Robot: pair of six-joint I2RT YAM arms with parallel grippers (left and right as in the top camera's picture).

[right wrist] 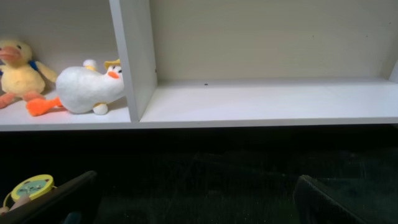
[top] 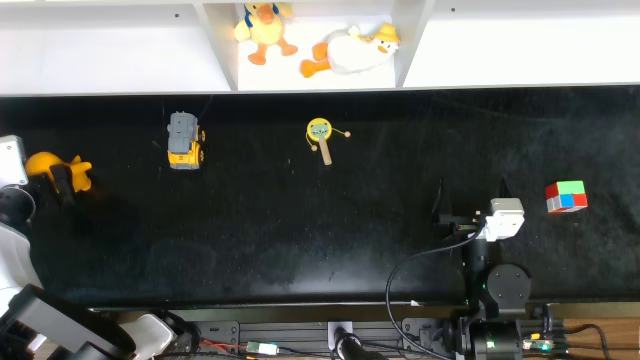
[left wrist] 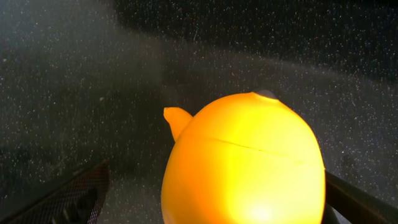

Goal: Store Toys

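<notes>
An orange rounded toy (left wrist: 244, 163) with a small pointed tip sits between the fingers of my left gripper (left wrist: 214, 174) at the table's far left (top: 45, 164). It lies against one finger, while a gap shows between it and the other finger (left wrist: 81, 193), so the gripper looks open around it. My right gripper (right wrist: 196, 182) stands open and empty at the front right (top: 470, 200), facing the white shelf (right wrist: 267, 102). A yellow duck (top: 264, 28) and a white duck (top: 350, 50) lie in the shelf's middle compartment.
On the black table are a grey and yellow truck (top: 184, 140), a green rattle with a wooden handle (top: 320, 135) and a coloured cube (top: 566, 196) at the right. The shelf compartment right of the divider (right wrist: 134, 56) holds nothing.
</notes>
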